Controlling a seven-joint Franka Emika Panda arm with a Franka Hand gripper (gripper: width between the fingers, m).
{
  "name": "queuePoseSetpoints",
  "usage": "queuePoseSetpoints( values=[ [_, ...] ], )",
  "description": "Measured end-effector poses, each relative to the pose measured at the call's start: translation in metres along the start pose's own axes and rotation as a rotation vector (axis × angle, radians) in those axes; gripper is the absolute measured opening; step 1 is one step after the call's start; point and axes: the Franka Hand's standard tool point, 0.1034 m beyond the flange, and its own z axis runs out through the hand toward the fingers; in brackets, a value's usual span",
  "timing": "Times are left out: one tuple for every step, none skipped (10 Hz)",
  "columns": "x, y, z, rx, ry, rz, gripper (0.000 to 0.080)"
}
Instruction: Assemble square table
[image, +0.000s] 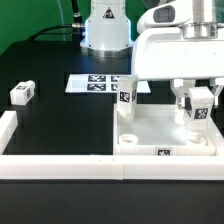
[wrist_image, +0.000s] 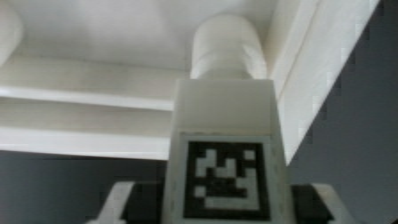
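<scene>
The white square tabletop (image: 150, 130) lies tray-side up at the exterior view's lower right. One tagged white leg (image: 127, 97) stands upright at its far left corner. My gripper (image: 200, 104) is shut on a second tagged leg (image: 201, 110) and holds it upright over the tabletop's near right corner. In the wrist view my gripper (wrist_image: 226, 205) clamps that leg (wrist_image: 222, 150) from both sides, and the leg's round end reaches toward the tabletop's rim (wrist_image: 107, 75). I cannot tell whether it touches the socket. A third leg (image: 22, 93) lies loose at the exterior view's left.
The marker board (image: 95, 83) lies flat behind the tabletop. Long white border walls run along the front (image: 60, 165) and the exterior view's left edge (image: 6, 125). The robot's white base (image: 105, 30) stands at the back.
</scene>
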Motion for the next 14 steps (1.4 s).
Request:
queuePoseSetpoints(
  values=[
    [-0.001, -0.002, 0.001, 0.002, -0.001, -0.003, 0.0287],
    [-0.001, -0.003, 0.001, 0.002, 0.004, -0.004, 0.0287],
    [-0.001, -0.004, 0.003, 0.002, 0.014, -0.006, 0.0287],
    [-0.003, -0.005, 0.005, 0.001, 0.011, -0.009, 0.0287],
    [-0.006, -0.005, 0.008, 0.0, 0.008, -0.01, 0.0287],
    [-0.006, -0.005, 0.01, 0.0, 0.017, -0.012, 0.0287],
    [-0.006, -0.005, 0.012, 0.0, 0.025, -0.014, 0.0287],
    [-0.007, -0.006, 0.013, -0.001, 0.028, -0.014, 0.0287],
    [-0.007, -0.006, 0.014, -0.001, 0.032, -0.015, 0.0287],
    [-0.006, -0.006, 0.015, -0.001, 0.047, -0.02, 0.0287],
    [-0.005, -0.006, 0.015, -0.001, 0.064, -0.027, 0.0287],
    [-0.004, -0.006, 0.015, -0.001, 0.065, -0.033, 0.0287],
    [-0.004, -0.006, 0.015, -0.001, 0.065, -0.033, 0.0287],
    [-0.004, -0.006, 0.015, -0.002, 0.065, -0.034, 0.0288]
  ],
)
